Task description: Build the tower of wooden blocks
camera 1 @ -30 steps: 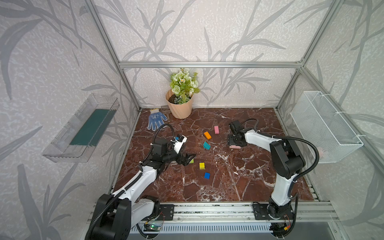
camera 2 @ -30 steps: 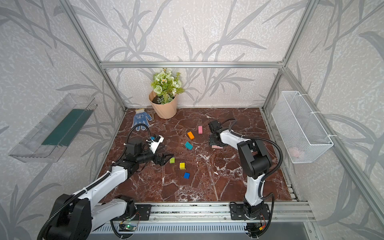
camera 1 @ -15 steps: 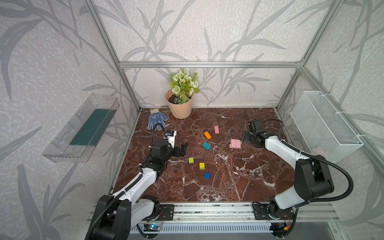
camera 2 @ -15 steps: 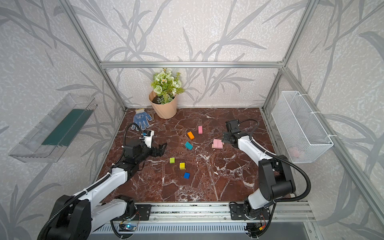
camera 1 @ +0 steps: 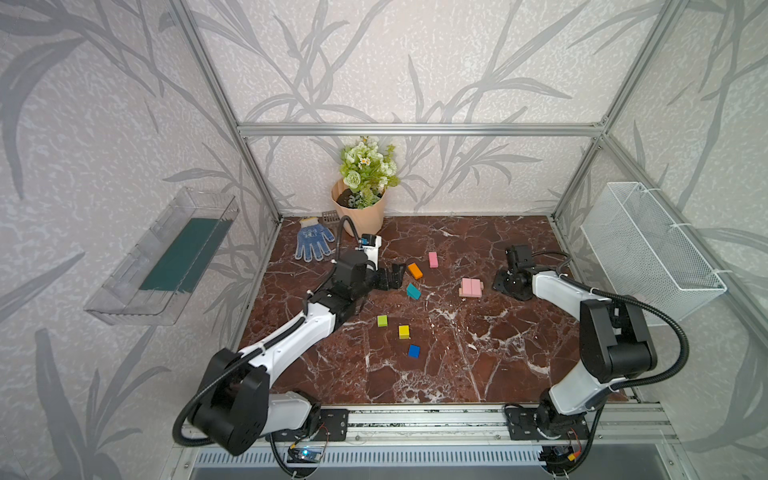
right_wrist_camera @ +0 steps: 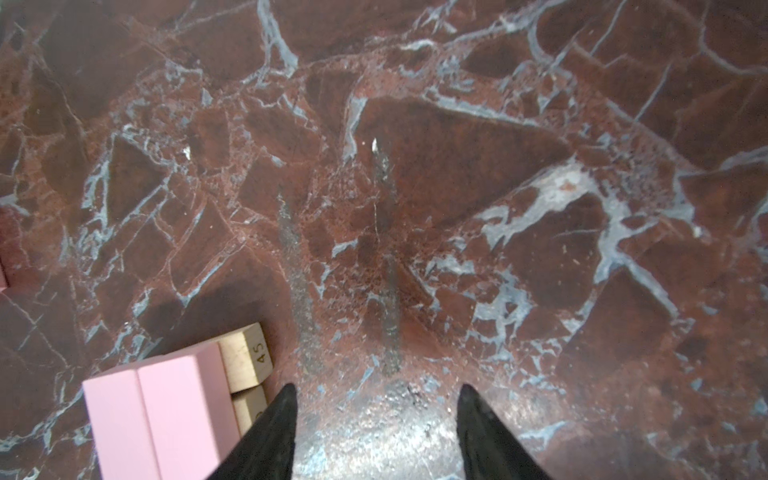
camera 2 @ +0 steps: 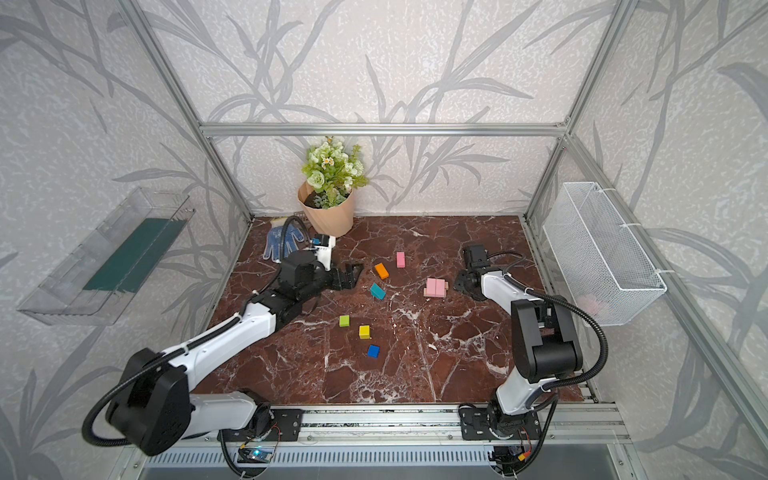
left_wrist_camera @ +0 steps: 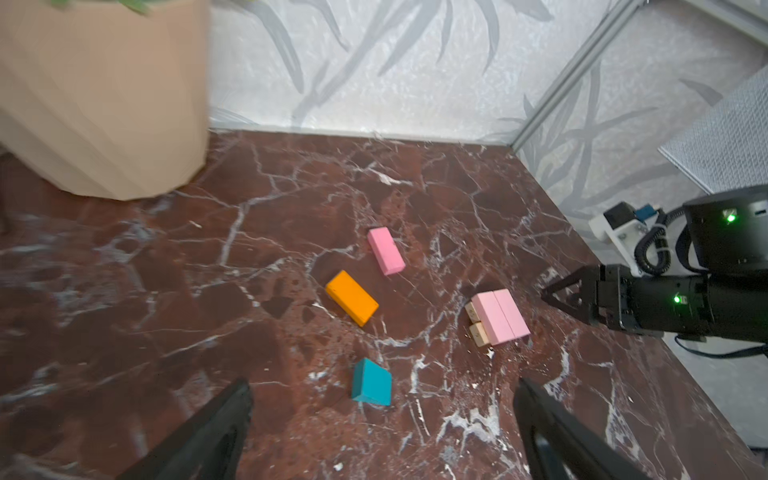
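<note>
Tower: only a base (camera 1: 471, 287) stands so far, 2 pink blocks side by side on 2 plain-wood bars, right of the middle of the surface (camera 1: 478, 365). We judge this broad footing suits the layers to come.
Right fingers (right_wrist_camera: 270, 444): released, parted with nothing between them, low and just beside the base. The left wrist view shows a gap, so we read them as standing clear of the stack.
Left fingers (left_wrist_camera: 208, 440): spread wide and empty, aimed at the teal block (camera 1: 413, 291). The orange block (camera 1: 414, 270) and a loose pink block (camera 1: 433, 259) lie just beyond.
Cubes: lime (camera 1: 382, 321), yellow (camera 1: 403, 331) and blue (camera 1: 414, 351) lie apart in a slanting row, well apart from the base.
Progress: early, we judge, with 6 blocks unplaced.
</note>
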